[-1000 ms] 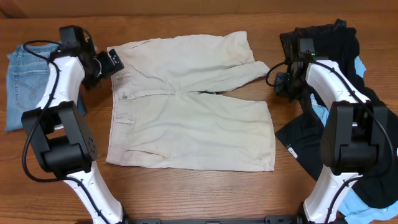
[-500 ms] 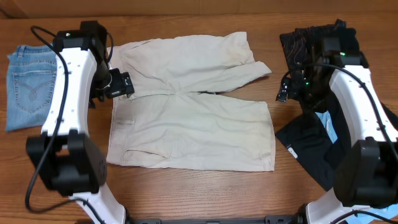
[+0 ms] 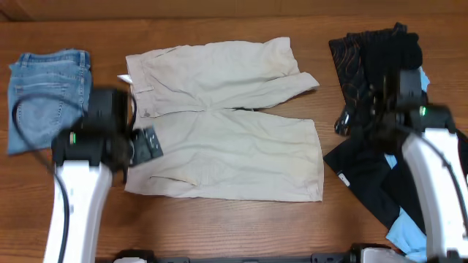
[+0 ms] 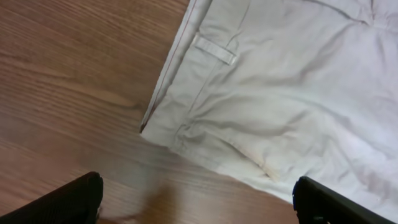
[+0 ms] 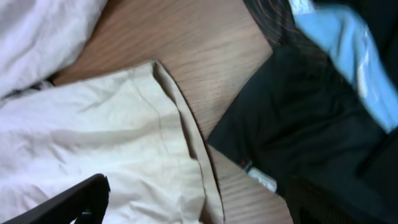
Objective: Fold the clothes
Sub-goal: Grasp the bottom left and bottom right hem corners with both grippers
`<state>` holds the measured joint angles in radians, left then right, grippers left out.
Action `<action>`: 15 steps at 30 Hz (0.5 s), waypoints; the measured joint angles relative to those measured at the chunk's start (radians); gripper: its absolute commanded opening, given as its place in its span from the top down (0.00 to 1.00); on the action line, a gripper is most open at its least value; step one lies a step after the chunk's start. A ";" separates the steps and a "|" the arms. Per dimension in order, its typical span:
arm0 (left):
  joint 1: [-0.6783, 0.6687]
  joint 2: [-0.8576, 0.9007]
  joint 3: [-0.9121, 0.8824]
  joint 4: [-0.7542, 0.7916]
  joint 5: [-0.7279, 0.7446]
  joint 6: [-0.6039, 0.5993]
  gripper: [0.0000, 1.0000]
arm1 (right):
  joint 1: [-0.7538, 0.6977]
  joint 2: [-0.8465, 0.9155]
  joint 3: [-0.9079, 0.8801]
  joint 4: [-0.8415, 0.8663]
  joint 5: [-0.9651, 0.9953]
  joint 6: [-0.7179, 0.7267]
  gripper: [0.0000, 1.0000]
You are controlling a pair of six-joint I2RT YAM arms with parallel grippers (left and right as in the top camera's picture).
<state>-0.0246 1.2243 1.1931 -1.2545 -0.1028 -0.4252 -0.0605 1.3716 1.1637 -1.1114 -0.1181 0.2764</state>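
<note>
The table (image 3: 234,226) is of brown wood with a grain running left to right. In the middle of the overhead view lie beige shorts (image 3: 227,139), spread flat, with the waistband at the left and both legs pointing right. Folded jeans (image 3: 44,88) lie at the upper left, apart from the shorts, with bare wood between them. At the right there is a pile: a patterned garment (image 3: 349,62) at the upper right, and a black garment (image 3: 362,172) below it, near the shorts but not touching. A light-blue cloth (image 3: 406,230) shows at the lower right, partly under the black one.
</note>
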 measured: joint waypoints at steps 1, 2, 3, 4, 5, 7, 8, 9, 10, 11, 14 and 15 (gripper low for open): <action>0.000 -0.050 -0.053 0.029 0.000 -0.004 0.00 | 0.004 -0.035 -0.049 0.013 -0.001 0.023 0.07; 0.000 -0.088 -0.093 0.052 0.000 -0.011 0.00 | 0.010 -0.061 -0.089 0.036 -0.004 0.040 0.08; 0.000 -0.129 -0.140 0.076 0.000 -0.021 0.00 | 0.019 -0.089 -0.139 0.050 -0.014 0.060 0.11; 0.000 -0.161 -0.182 0.101 0.000 -0.031 0.00 | 0.032 -0.112 -0.182 0.058 -0.031 0.078 0.14; 0.003 -0.194 -0.232 0.122 0.001 -0.049 0.00 | 0.046 -0.126 -0.221 0.064 -0.053 0.093 0.15; 0.021 -0.220 -0.298 0.157 0.003 -0.076 0.00 | 0.076 -0.130 -0.282 0.073 -0.103 0.125 0.21; 0.043 -0.225 -0.344 0.194 0.013 -0.091 0.00 | 0.098 -0.126 -0.320 0.071 -0.131 0.143 0.22; 0.066 -0.222 -0.379 0.223 0.029 -0.098 0.00 | 0.115 -0.125 -0.346 0.078 -0.146 0.159 0.25; 0.090 -0.216 -0.412 0.251 0.049 -0.101 0.00 | 0.131 -0.123 -0.371 0.089 -0.157 0.170 0.31; 0.119 -0.206 -0.439 0.276 0.071 -0.101 0.00 | 0.148 -0.119 -0.396 0.095 -0.167 0.181 0.33; 0.190 -0.166 -0.474 0.328 0.130 -0.101 0.00 | 0.167 -0.117 -0.430 0.114 -0.183 0.202 0.35; 0.207 -0.153 -0.478 0.337 0.142 -0.101 0.00 | 0.167 -0.117 -0.433 0.119 -0.183 0.203 0.37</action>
<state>0.1822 1.0718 0.7151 -0.9173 0.0395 -0.5262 0.1062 1.2541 0.7303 -0.9924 -0.3016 0.4797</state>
